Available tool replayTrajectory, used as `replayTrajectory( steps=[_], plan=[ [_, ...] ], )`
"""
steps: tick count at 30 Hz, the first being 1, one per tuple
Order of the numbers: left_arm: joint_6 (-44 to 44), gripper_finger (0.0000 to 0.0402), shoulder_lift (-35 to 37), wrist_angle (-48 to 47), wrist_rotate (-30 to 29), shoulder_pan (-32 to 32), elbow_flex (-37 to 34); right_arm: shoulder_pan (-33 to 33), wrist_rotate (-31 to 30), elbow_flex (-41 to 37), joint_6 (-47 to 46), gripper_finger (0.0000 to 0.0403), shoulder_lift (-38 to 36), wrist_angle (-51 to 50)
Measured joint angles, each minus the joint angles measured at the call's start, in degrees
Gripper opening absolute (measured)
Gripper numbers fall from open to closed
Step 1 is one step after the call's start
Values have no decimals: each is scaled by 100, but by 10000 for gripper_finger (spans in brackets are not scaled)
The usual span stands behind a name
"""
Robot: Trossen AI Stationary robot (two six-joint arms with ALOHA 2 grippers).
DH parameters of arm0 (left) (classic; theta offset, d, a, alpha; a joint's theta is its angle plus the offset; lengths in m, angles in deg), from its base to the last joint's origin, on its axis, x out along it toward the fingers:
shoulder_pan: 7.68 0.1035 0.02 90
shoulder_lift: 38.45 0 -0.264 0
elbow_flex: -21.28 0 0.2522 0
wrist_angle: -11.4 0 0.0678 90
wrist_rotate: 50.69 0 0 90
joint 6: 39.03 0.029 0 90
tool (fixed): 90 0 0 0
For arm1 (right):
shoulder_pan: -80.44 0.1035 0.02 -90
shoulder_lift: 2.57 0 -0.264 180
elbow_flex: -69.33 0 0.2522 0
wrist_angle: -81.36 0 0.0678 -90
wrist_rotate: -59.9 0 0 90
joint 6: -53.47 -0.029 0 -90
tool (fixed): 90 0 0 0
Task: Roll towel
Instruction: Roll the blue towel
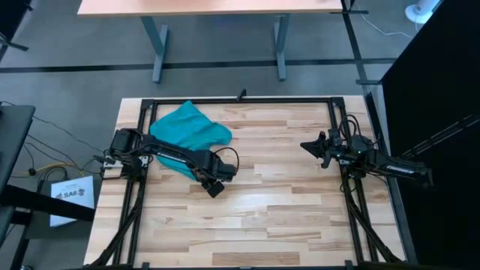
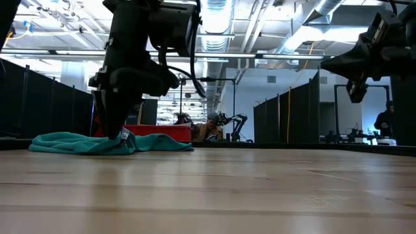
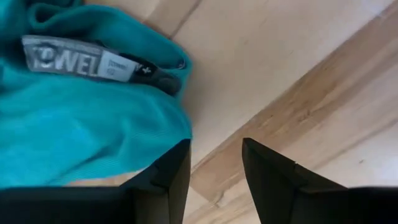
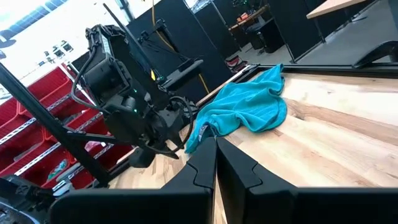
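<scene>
Teal cloth, one piece only: the towel (image 1: 189,133) lies rumpled, not flat, on the far left part of the wooden table (image 1: 285,210), its far edge near the black frame rail (image 1: 240,100) along the table's back. One sewn label (image 3: 81,63) shows at a towel corner in my left wrist view. Two arms, two grippers. My left gripper (image 1: 215,187) sits low at the towel's near corner, fingers (image 3: 168,177) apart with nothing between them, bare wood in the gap; one finger is just beside the cloth edge. My right gripper (image 1: 321,148) hangs raised over the right side, fingers pressed together, empty, well apart from the towel. The middle and near side of the table are open wood.
</scene>
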Motion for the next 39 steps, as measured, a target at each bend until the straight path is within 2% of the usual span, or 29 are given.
replayTrajectory(
  steps=[4,12,24,32,37,39],
  plan=[
    [-92,130,0,-99,-350,4,0,0,0,0,0,0,0,0],
    [110,130,1,20,-483,26,-36,0,6,0,-85,0,0,-5],
    [-5,127,2,163,-342,31,-459,0,13,0,-92,0,0,-8],
    [92,79,2,448,-344,31,-557,0,14,1,-105,0,0,-11],
    [79,13,2,422,-344,29,-632,0,13,2,-77,0,0,-11],
    [83,5,2,419,-343,28,-629,0,15,2,-22,0,0,-11]
  ],
)
